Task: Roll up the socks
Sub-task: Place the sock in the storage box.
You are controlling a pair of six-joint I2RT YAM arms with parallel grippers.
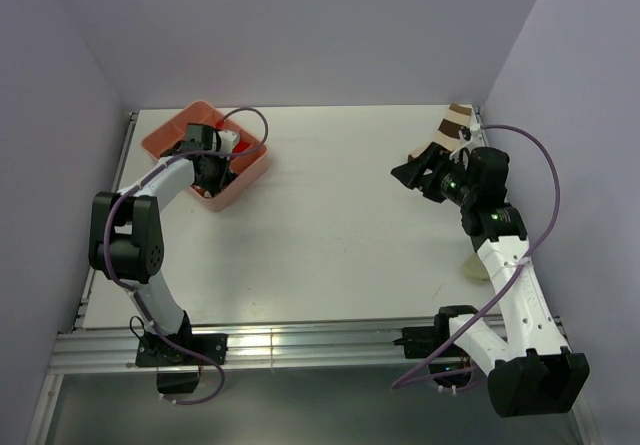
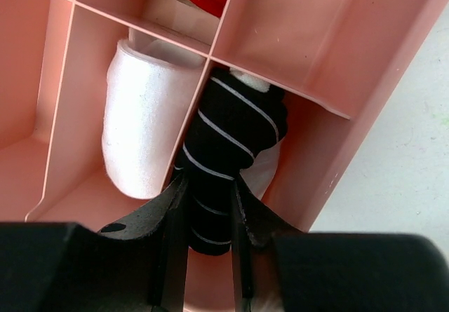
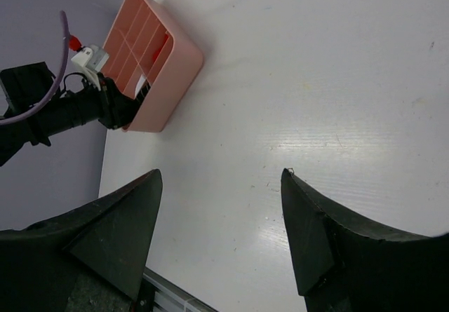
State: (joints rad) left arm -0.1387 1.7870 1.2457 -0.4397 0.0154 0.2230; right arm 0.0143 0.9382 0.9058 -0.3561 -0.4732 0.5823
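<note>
Striped sock (image 2: 231, 123): soft, light (should squash easily), far-left corner.
Left gripper (image 2: 209, 194): clamped on its lower end.
Right gripper (image 3: 221, 180): jaws apart.

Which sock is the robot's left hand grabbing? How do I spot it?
Look in the pink divided bin at the far left of the table. The left gripper pinches the striped sock: black with thin white lines, unlike the white sock beside it.

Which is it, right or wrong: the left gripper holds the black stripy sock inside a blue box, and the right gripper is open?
Wrong in one thing: the box is pink, not blue. The left wrist view shows the left gripper holding the black stripy sock inside the pink box, and the right gripper is open.
</note>
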